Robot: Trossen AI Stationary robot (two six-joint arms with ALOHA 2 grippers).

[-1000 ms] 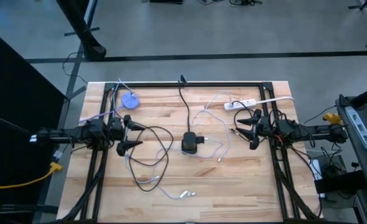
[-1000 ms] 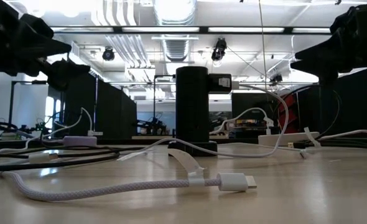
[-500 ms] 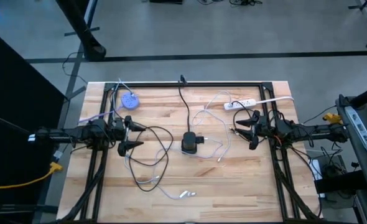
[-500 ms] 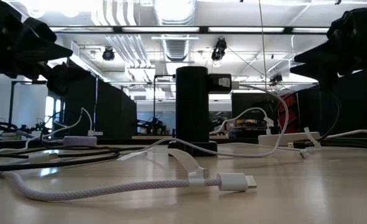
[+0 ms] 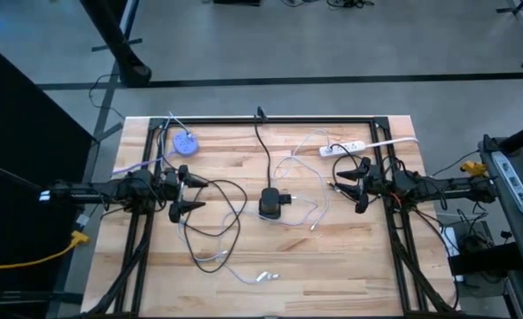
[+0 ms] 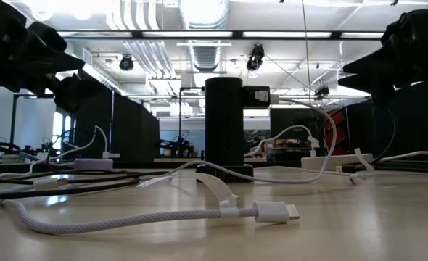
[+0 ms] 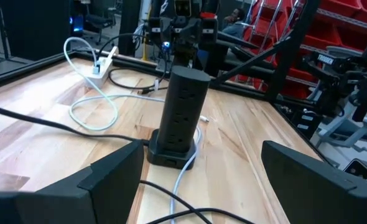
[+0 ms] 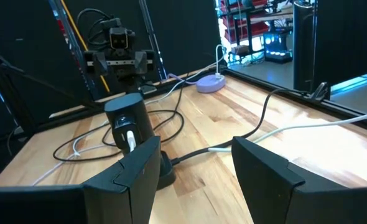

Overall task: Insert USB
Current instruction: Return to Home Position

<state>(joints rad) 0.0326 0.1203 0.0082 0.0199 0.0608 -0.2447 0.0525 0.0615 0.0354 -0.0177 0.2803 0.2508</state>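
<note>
A black power tower point(image 5: 269, 202) stands upright on its base at the middle of the wooden table point(image 5: 350, 266); it also shows in the low view as the power tower point(image 6: 223, 123). A black charger point(image 8: 129, 138) sits in one of its sides. A white braided cable ending in a USB plug point(image 6: 276, 212) lies loose on the table near the front edge, and shows from above as the USB plug point(image 5: 266, 276). My left gripper point(image 5: 187, 195) hovers open left of the tower, and my right gripper point(image 5: 357, 185) hovers open right of it. Both point level at the tower with nothing between their fingers.
A purple round hub point(image 5: 184, 143) lies at the far left and a white power strip point(image 5: 343, 148) at the far right. Black and white cables point(image 5: 222, 221) loop over the table around the tower. A black frame point(image 5: 270, 120) runs along the table's edges.
My right gripper has stayed in place. Nothing on the table has moved.
</note>
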